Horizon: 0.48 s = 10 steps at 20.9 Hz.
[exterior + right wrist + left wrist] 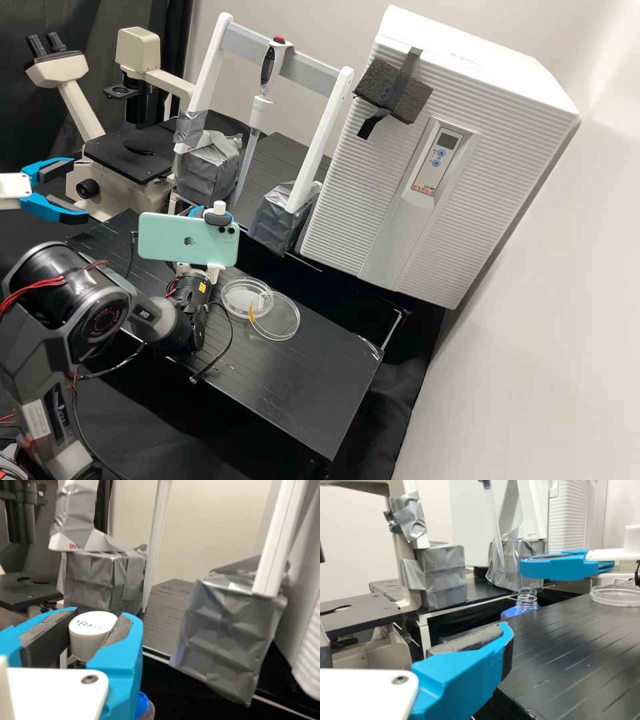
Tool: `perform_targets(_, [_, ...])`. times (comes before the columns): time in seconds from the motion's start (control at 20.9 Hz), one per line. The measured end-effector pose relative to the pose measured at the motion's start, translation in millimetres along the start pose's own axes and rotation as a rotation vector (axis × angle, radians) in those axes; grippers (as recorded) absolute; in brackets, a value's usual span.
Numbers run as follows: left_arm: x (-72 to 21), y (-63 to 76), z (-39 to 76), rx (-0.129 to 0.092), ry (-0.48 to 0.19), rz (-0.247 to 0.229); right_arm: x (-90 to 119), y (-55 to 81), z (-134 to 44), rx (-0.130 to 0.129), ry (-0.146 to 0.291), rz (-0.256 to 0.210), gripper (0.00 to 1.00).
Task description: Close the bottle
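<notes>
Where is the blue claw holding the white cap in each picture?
High view: the right gripper sits just behind the green phone's top edge, cap poking up.
Left wrist view: farther off, seen just above the open bottle.
Right wrist view: close up, pinching the cap.
Shared landmark: the grey taped block nearer the microscope.

The bench (300, 373) is black, grooved and faintly glossy. The bottle (527, 599) is clear ribbed plastic, the cap (92, 630) smooth matt white plastic. Crinkled grey tape (230, 640) has a dull sheen.
</notes>
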Motion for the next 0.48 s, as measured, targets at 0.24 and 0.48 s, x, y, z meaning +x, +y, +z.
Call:
perform_targets(0.24, [0.6, -0.2, 1.4, 0.001, -0.004, 0.0, 8.1, -7.6, 6.5, -0.001, -0.037, -0.023, 0.0])
perform_targets(0.48, [0.7, -0.1, 1.4, 0.002, -0.003, 0.001, 11.1, -10.4, 10.7, 0.015, -0.056, -0.022, 0.0])
